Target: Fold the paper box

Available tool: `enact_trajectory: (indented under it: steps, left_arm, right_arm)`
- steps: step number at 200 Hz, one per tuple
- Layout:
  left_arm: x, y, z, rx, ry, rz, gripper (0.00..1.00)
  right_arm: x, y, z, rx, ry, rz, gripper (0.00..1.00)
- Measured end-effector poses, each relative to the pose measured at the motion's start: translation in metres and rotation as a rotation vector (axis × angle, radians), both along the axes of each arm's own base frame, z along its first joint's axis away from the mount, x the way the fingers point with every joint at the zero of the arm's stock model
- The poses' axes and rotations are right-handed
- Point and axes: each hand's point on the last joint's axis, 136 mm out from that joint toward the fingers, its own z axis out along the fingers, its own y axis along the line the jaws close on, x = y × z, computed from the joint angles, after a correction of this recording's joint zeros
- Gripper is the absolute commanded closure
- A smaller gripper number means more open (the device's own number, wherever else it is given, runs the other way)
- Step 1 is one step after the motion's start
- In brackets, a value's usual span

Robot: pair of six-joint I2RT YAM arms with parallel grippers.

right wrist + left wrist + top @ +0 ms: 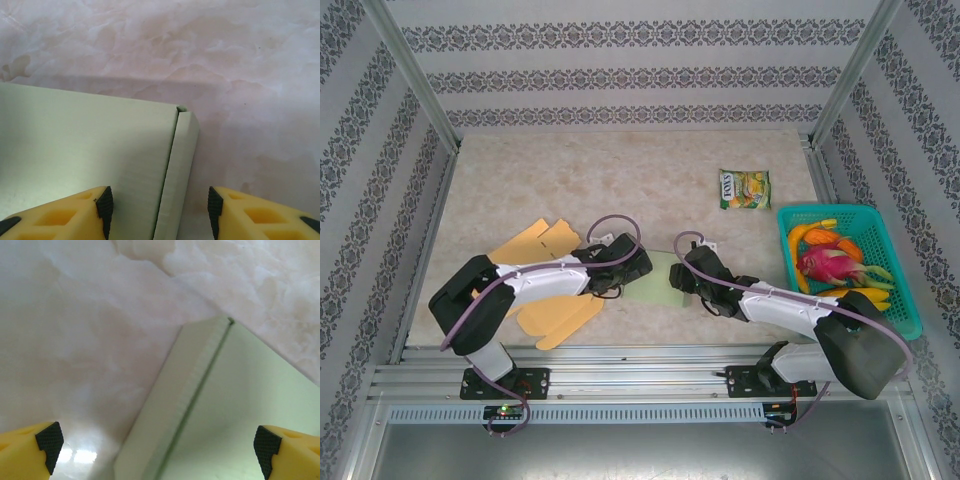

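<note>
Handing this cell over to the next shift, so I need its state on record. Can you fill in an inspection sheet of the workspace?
Surface: beige marbled tabletop, no spills seen.
Job's things: pale green flat paper box, lying flat between the grippers.
Clutter: orange card cut-outs on the left; green snack packet; teal plastic basket of toy fruit on the right.
Grippers: left gripper, jaws wide open over a box flap; right gripper, jaws open astride the side flap.
Cables: purple cables looped over both arms.
Surroundings: patterned wallpaper panels, aluminium frame.
</note>
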Motion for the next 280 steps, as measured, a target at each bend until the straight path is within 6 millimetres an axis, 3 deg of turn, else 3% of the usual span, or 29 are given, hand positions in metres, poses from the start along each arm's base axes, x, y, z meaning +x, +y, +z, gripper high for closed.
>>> enact_trajectory:
  steps: [41, 64, 164, 280]
  left_arm:
    - [-0.011, -0.017, 0.019, -0.047, -0.030, -0.010, 0.00]
    - [-0.008, -0.017, 0.021, -0.046, -0.038, 0.008, 0.00]
    - [-0.023, -0.024, 0.014, -0.025, -0.007, -0.003, 0.00]
    - [-0.022, -0.022, 0.000, 0.003, -0.002, 0.011, 0.04]
  right_arm:
    - [0.001, 0.001, -0.001, 0.003, -0.004, 0.001, 0.46]
    - [0.002, 0.002, -0.001, 0.005, -0.010, 0.004, 0.46]
    - [0.002, 0.002, -0.001, 0.005, -0.014, 0.006, 0.46]
    - [0.000, 0.000, -0.001, 0.009, -0.018, 0.006, 0.46]
